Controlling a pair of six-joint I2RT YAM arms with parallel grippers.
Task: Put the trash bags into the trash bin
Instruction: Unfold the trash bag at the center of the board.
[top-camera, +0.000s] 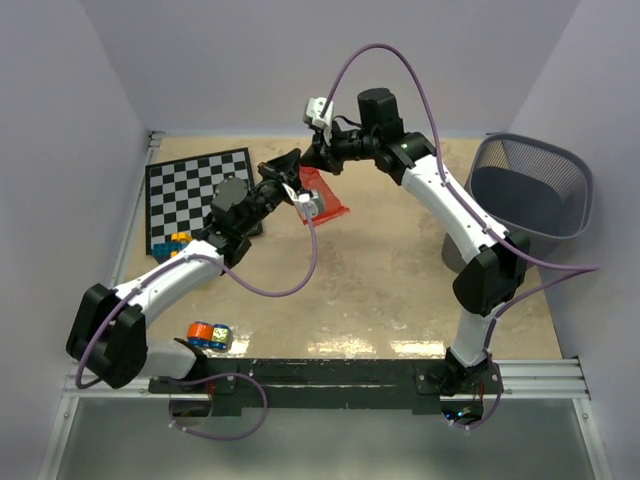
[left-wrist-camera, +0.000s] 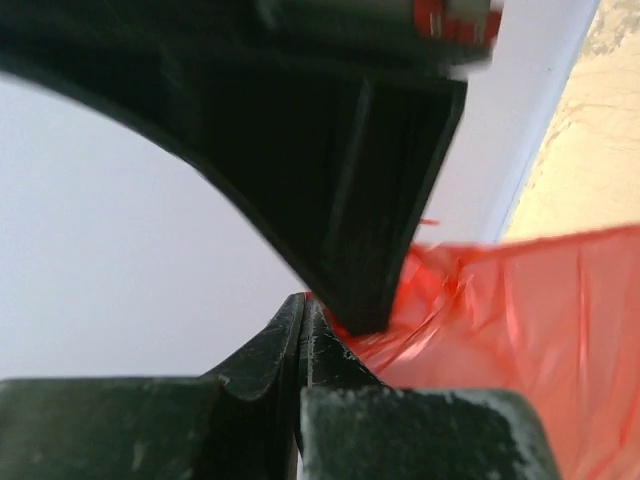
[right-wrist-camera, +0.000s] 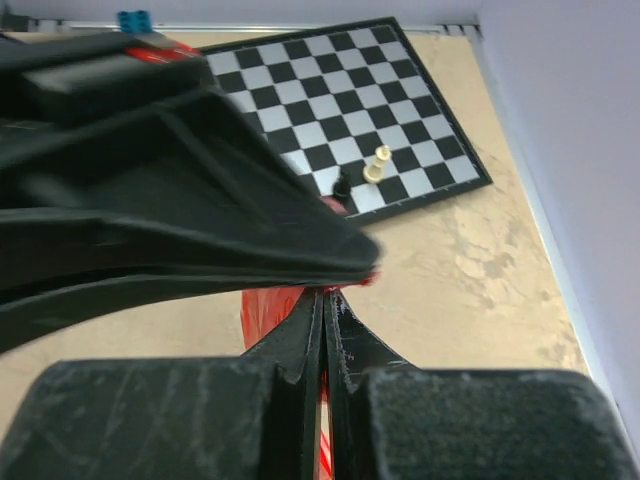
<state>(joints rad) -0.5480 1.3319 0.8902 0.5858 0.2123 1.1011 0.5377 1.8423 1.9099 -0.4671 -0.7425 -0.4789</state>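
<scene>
A thin red-orange trash bag (top-camera: 324, 197) hangs above the table's back middle, pinched at its top edge by both grippers, which meet tip to tip. My left gripper (top-camera: 291, 166) is shut, with red film at its tips (left-wrist-camera: 303, 308) and the bag (left-wrist-camera: 530, 340) spreading out to the right. My right gripper (top-camera: 312, 158) is also shut (right-wrist-camera: 326, 300), and a strip of the red bag (right-wrist-camera: 324, 445) shows between its fingers. The dark grey wire-mesh trash bin (top-camera: 532, 190) stands at the far right, well apart from the bag.
A black-and-white chessboard (top-camera: 200, 193) lies at the back left, with a black piece (right-wrist-camera: 343, 186) and a cream piece (right-wrist-camera: 378, 165) on it. Coloured blocks (top-camera: 172, 243) sit by its front edge, and a small toy (top-camera: 209, 336) lies near the left arm's base. Walls close in the sides.
</scene>
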